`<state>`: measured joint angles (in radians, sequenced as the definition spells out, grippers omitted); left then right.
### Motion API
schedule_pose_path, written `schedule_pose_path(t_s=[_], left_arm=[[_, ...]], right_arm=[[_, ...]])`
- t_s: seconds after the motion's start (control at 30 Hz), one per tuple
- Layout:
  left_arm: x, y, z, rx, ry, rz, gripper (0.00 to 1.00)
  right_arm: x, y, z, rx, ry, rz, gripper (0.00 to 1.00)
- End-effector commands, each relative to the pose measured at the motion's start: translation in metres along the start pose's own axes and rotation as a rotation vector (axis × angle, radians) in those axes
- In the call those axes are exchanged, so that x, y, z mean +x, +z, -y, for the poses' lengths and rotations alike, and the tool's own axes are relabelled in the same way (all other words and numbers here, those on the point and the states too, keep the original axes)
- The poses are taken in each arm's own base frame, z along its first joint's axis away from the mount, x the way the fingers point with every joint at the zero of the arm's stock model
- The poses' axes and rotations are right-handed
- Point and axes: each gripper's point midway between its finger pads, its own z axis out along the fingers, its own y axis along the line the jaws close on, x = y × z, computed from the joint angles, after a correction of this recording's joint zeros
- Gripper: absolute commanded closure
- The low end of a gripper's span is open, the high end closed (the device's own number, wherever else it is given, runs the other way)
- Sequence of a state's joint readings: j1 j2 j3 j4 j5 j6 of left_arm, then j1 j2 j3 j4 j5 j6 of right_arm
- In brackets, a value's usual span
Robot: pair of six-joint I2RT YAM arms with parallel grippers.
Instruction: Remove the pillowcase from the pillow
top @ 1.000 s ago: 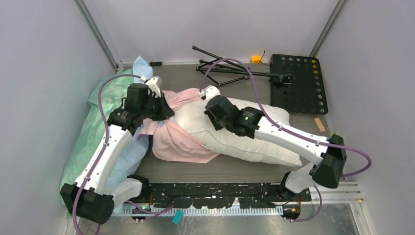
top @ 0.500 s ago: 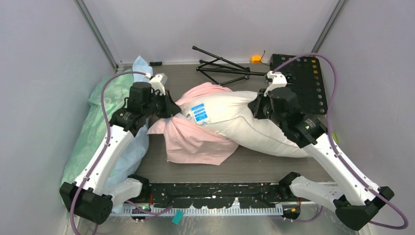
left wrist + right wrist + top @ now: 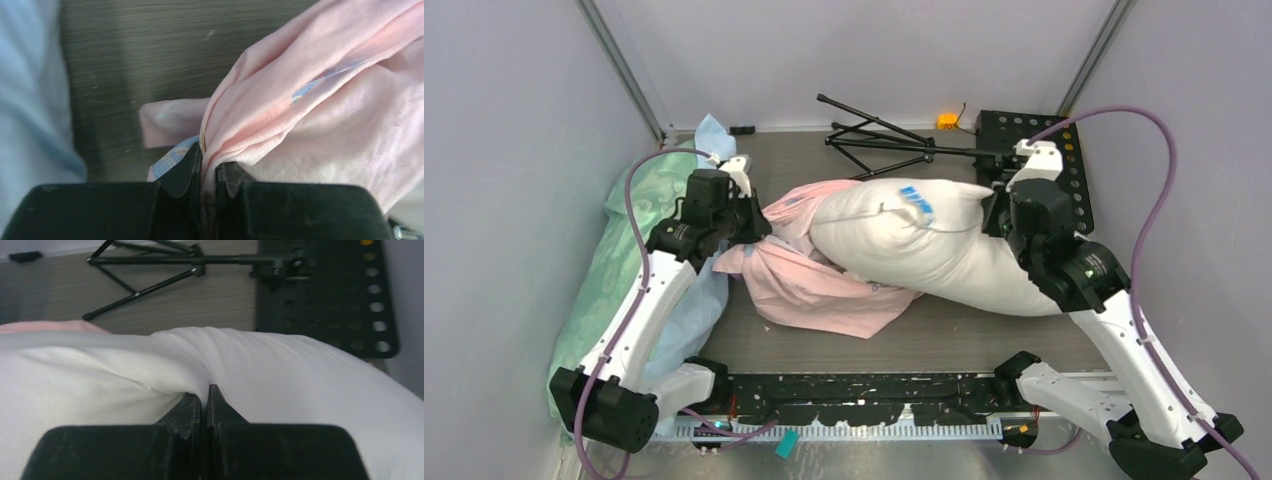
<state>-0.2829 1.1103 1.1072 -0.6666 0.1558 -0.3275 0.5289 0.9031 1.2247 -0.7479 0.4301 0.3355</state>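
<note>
Two grips: both sets of jaws are clenched on cloth, and neither has let go.
Left gripper (image 3: 207, 165): pinched on a gathered fold of the pillowcase (image 3: 814, 285), with a seam running down between the jaws. It sits well above the table (image 3: 944, 335), close to the light blue bedding (image 3: 694, 310).
Right gripper (image 3: 205, 400): nipped tight on a small pucker of the pillow (image 3: 924, 250) at its rear edge, just beside the black perforated plate (image 3: 1079, 195).
Pillowcase: a crumpled pink heap on the table, between the left gripper and the pillow's left end, spilling toward the near edge.
Pillow: lies across the middle and right of the table, almost wholly bare, blue label (image 3: 914, 200) facing up. Whether its left tip sits inside the case's mouth cannot be told.
Stage: judged to be the last of the pull-apart.
Risk, right hold: the pinch takes only a thin ridge of the white cover. A hard tug against a plump, heavy pillow could strip it out of the jaws.
Risk, left hold: if the fold slides free, the case simply travels along with the pillow.
Risk, surroundings: a wide swing to the right or rear could knock the pillow into the tripod (image 3: 884, 135) or the plate.
Risk, snag: bunched fabric could catch on the pillow's corner and drag.
</note>
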Motion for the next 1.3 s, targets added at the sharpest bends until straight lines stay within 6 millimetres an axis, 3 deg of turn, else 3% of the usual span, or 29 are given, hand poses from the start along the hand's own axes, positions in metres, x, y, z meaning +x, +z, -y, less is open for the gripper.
schedule_pose_path(t_s=[0.0, 0.2, 0.4, 0.5, 0.67, 0.83, 0.97, 1.0, 1.03, 1.07, 1.1, 1.17, 1.27], left_arm=[[0.011, -0.005, -0.047, -0.209, 0.015, -0.034, 1.00], [0.014, 0.001, -0.062, -0.290, 0.004, -0.058, 1.00], [0.001, 0.011, -0.061, -0.295, -0.004, -0.070, 1.00], [-0.020, 0.011, -0.059, -0.309, -0.003, -0.024, 1.00], [-0.082, 0.014, -0.040, -0.266, -0.006, 0.065, 1.00], [-0.134, 0.027, -0.007, -0.132, -0.045, 0.151, 1.00], [-0.163, 0.037, 0.012, -0.046, -0.058, 0.200, 1.00], [-0.167, 0.039, 0.017, -0.020, -0.057, 0.203, 0.94], [-0.171, 0.040, 0.025, 0.019, -0.050, 0.204, 0.76], [-0.173, 0.039, 0.033, 0.063, -0.034, 0.200, 0.46], [-0.173, 0.035, 0.041, 0.099, -0.013, 0.201, 0.09], [-0.171, 0.024, 0.045, 0.102, 0.020, 0.234, 0.00], [-0.162, 0.004, 0.038, 0.073, 0.062, 0.302, 0.00]], right_arm=[[-0.100, -0.057, 0.079, 0.365, 0.052, 0.346, 1.00], [-0.149, -0.092, 0.086, 0.387, 0.085, 0.484, 1.00], [-0.183, -0.093, 0.077, 0.386, 0.113, 0.546, 1.00], [-0.204, -0.094, 0.078, 0.435, 0.106, 0.591, 1.00], [-0.233, -0.065, 0.063, 0.499, 0.016, 0.567, 1.00], [-0.231, -0.007, 0.032, 0.455, -0.027, 0.506, 1.00], [-0.227, 0.040, -0.001, 0.351, -0.019, 0.472, 1.00], [-0.226, 0.051, -0.013, 0.304, -0.015, 0.457, 0.96], [-0.228, 0.057, -0.025, 0.245, -0.010, 0.443, 0.81], [-0.222, 0.068, -0.040, 0.179, -0.026, 0.398, 0.54], [-0.219, 0.072, -0.056, 0.096, -0.027, 0.370, 0.34], [-0.210, 0.074, -0.069, 0.026, -0.017, 0.325, 0.19], [-0.194, 0.069, -0.064, 0.016, -0.008, 0.305, 0.15]])
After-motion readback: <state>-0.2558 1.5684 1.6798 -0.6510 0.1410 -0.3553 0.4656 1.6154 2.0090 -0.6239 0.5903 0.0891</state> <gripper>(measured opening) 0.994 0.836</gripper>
